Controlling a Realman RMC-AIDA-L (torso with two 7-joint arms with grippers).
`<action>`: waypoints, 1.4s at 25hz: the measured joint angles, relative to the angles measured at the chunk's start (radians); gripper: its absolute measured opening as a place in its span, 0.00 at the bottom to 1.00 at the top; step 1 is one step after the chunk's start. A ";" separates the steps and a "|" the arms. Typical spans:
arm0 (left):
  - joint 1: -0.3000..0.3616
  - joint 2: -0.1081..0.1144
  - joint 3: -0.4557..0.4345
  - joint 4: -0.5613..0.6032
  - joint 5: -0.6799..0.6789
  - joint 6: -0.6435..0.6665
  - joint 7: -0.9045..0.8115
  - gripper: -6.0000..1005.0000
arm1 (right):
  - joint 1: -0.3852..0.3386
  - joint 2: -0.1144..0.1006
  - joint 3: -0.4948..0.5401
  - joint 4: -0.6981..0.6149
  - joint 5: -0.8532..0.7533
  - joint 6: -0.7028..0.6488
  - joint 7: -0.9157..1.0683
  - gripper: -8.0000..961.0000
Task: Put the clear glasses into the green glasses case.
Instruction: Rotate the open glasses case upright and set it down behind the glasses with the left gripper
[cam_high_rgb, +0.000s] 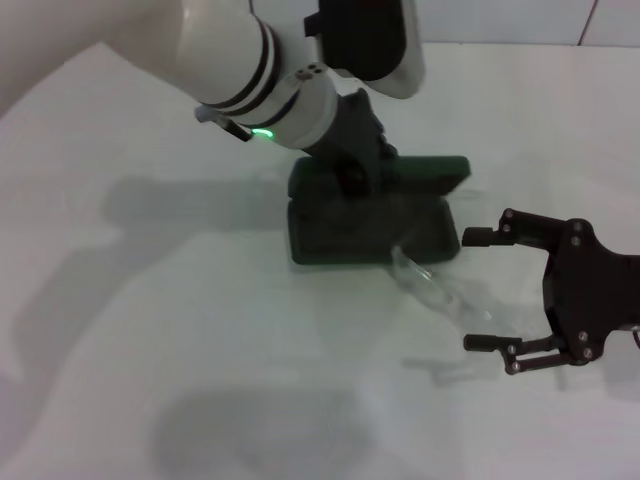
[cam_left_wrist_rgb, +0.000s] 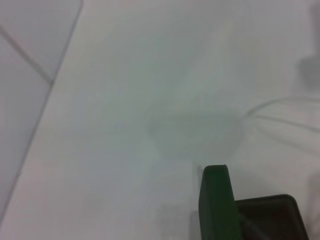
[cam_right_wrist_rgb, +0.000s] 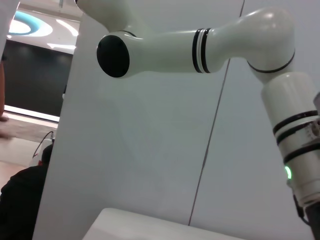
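The green glasses case is held open above the middle of the table in the head view, its lid raised at the back. My left gripper reaches down onto the case from above, its fingertips hidden. The clear glasses are slanted, one end at the case's front right corner. My right gripper stands open just right of them, with their outer end near the gap between its fingers. The left wrist view shows the case's lid edge and a faint clear curved line beyond it.
The white table spreads to the left and front of the case. A white wall runs along its far edge. In the right wrist view my left arm and the wall behind it appear, with a person and the room beyond at the left.
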 joint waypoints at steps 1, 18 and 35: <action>-0.007 0.000 0.000 0.002 -0.012 0.014 0.000 0.22 | 0.000 -0.001 0.003 0.000 0.000 -0.001 0.000 0.91; -0.026 -0.002 -0.003 -0.098 -0.115 -0.147 0.135 0.23 | 0.009 -0.001 0.014 -0.001 -0.011 0.003 -0.006 0.91; -0.027 -0.003 -0.022 -0.100 -0.110 -0.163 0.088 0.38 | 0.005 0.002 0.020 0.000 -0.012 0.000 0.021 0.90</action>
